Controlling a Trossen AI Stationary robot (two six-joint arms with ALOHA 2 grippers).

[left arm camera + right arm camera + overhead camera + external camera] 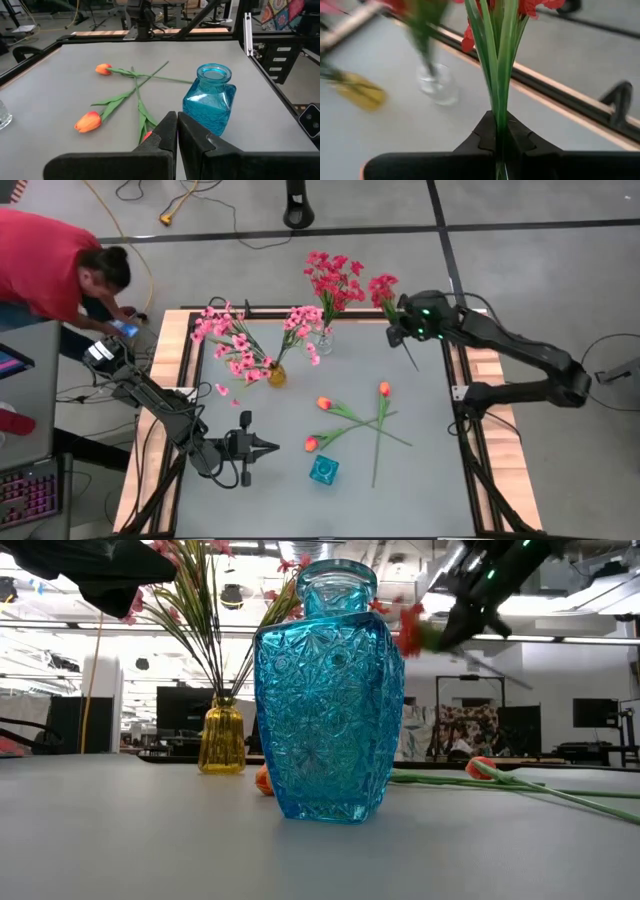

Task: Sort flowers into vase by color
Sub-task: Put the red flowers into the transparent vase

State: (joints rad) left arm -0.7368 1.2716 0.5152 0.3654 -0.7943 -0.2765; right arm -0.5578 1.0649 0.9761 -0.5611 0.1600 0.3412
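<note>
- Hanging above the table's far right part, a dark-red spray (383, 288), stems clenched in the right gripper (499, 131) and held up off the surface.
- Standing in the clear vase (324, 340) just beside it, more dark-red sprays (333, 278); pink sprays (232, 340) in the yellow vase (276, 374).
- Lying crossed on the grey table (420, 480), three orange tulips (352, 417), near the empty blue vase (323, 470).
- Hovering left of the blue vase, the left gripper (270, 446), fingers shut on nothing.
- Framing the top, wooden edging and dark rails.
- Beyond the far left corner, a person in red (45, 265) bending over; cables on the floor.
</note>
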